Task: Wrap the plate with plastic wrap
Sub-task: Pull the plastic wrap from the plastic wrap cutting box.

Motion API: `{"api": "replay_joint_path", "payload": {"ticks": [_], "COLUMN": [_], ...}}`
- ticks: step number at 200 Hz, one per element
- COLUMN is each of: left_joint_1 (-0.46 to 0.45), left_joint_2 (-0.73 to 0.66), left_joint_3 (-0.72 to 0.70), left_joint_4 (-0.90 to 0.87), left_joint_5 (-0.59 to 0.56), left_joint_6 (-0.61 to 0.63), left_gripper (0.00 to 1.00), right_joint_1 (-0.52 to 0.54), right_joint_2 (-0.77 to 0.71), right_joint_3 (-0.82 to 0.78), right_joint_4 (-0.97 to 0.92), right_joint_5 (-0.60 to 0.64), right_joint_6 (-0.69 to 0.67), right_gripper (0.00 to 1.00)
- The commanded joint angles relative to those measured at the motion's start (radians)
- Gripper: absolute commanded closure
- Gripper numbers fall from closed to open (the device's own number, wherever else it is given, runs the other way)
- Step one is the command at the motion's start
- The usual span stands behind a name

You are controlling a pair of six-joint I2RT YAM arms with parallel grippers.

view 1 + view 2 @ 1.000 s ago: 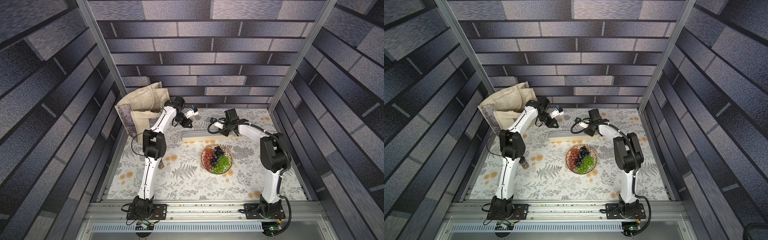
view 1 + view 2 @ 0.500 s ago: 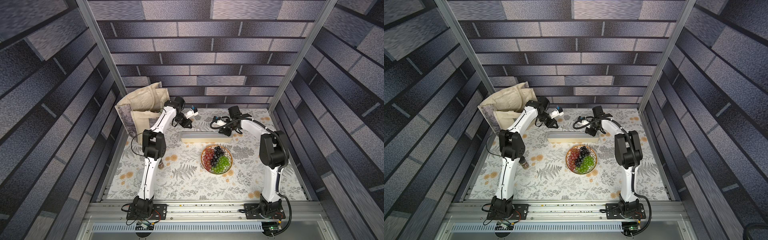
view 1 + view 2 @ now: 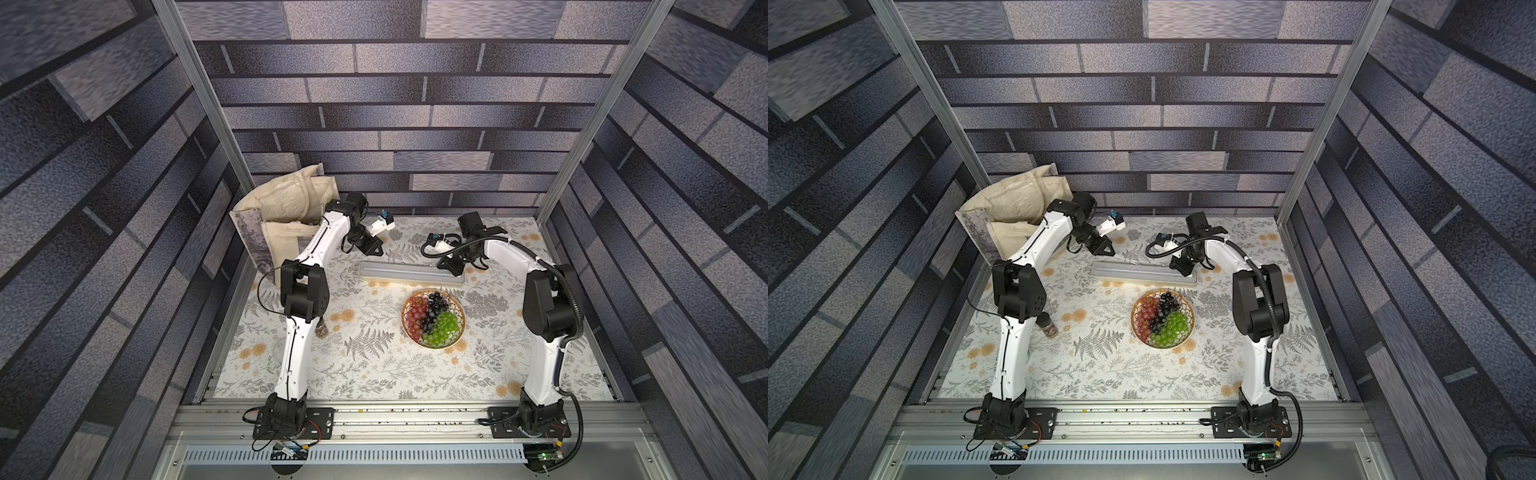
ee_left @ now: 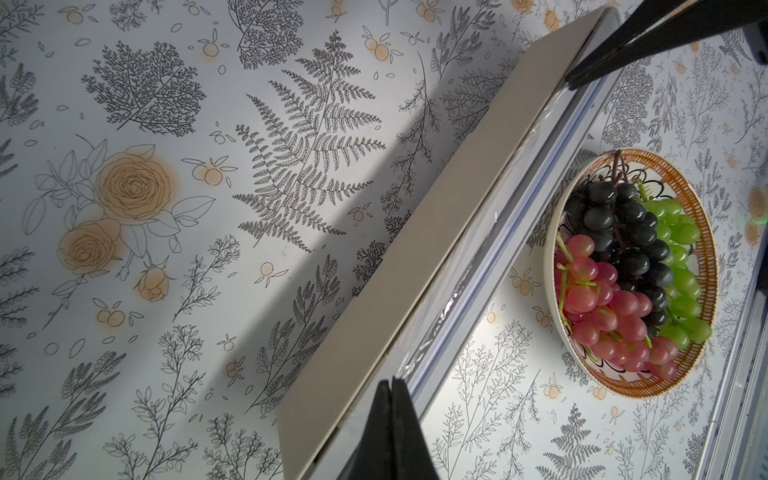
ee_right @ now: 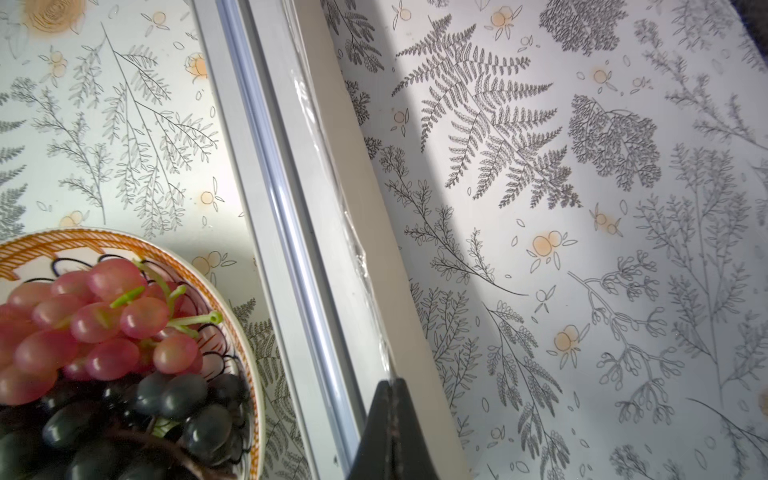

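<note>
Fern-and-rose cloth (image 3: 374, 365) covers the table between brick-patterned walls. Mid-table sits the plate (image 3: 434, 346) of grapes, just on the robot's side of the box (image 3: 399, 272), which lies crosswise with wrap (image 5: 357, 249) showing along its top. The left gripper (image 3: 375, 252) is at the box's left end and the right gripper (image 3: 454, 272) at its right end. Both have their jaws pressed together at the wrap's loose edge, but whether film is pinched cannot be told.

The wrap (image 5: 358, 253) was thin, clear, glossy film, crinkled along its edge. The box (image 4: 415, 249) looked smooth and matt, pale card or plastic. The plate (image 5: 104, 240) had a glazed shine; the grapes (image 4: 623, 232) were smooth and softly shiny. The tablecloth (image 4: 166, 291) looked smooth, faintly glossy. The bag (image 3: 286, 199) was creased cream cloth; the rail (image 3: 415, 415) was brushed metal.
</note>
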Motion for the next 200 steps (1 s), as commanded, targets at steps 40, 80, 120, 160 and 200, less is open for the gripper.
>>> {"api": "replay_joint_path", "payload": {"ticks": [40, 80, 120, 160, 200], "left_joint_1": [0.006, 0.004, 0.003, 0.016, 0.011], "left_joint_2": [-0.155, -0.156, -0.164, -0.189, -0.203], "left_joint_3": [-0.116, -0.132, -0.152, -0.15, -0.14], "left_joint_4": [0.073, 0.082, 0.087, 0.1, 0.1], "left_joint_5": [0.057, 0.059, 0.06, 0.094, 0.108], "left_joint_6": [0.008, 0.004, 0.001, -0.028, -0.041], "left_gripper": [1.0, 1.0, 1.0, 1.0, 1.0], "right_joint_1": [-0.007, -0.01, -0.017, -0.017, -0.017], "right_joint_2": [-0.117, -0.118, -0.13, -0.171, -0.214], "right_joint_3": [-0.043, -0.034, -0.039, -0.037, -0.038], "right_joint_4": [0.071, 0.046, 0.06, 0.087, 0.103], "right_joint_5": [0.03, 0.01, 0.025, 0.06, 0.081], "right_joint_6": [0.021, 0.016, 0.025, 0.021, 0.011], "right_gripper": [1.0, 1.0, 1.0, 1.0, 1.0]}}
